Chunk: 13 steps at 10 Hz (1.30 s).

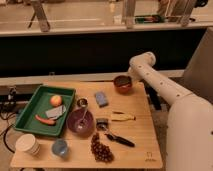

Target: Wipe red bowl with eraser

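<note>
Sitting at 1 o'clock on the pale wooden table (141,136), the small round reddish-orange bowl (122,86) has the gripper (127,79) at its rim; its state I cannot tell. The dark matte rectangular eraser block (102,122) is inside this bowl.

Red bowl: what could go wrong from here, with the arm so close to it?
1. The red bowl sits at the far edge of the table, and the end effector is right beside it; a push might slide it off.
2. The eraser is inside the red bowl, so moving it could bump that bowl.
</note>
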Each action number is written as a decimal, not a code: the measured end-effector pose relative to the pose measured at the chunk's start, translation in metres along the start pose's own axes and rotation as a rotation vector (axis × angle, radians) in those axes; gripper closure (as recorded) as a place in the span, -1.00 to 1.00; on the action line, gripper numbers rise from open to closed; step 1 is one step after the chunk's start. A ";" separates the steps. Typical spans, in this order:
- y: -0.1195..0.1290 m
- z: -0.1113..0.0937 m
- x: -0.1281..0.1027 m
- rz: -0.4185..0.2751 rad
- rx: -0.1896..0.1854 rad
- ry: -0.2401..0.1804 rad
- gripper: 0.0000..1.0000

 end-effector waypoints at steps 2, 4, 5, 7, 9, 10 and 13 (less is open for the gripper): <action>0.006 0.007 -0.001 -0.017 -0.035 -0.003 1.00; 0.013 0.009 -0.002 -0.028 -0.058 -0.006 1.00; 0.015 0.009 -0.002 -0.033 -0.067 -0.004 1.00; 0.015 0.007 -0.003 -0.048 -0.072 0.004 1.00; 0.010 0.008 -0.005 -0.068 -0.080 0.018 1.00; 0.007 0.009 -0.007 -0.077 -0.082 0.024 1.00; -0.013 0.020 -0.004 -0.101 -0.085 0.044 1.00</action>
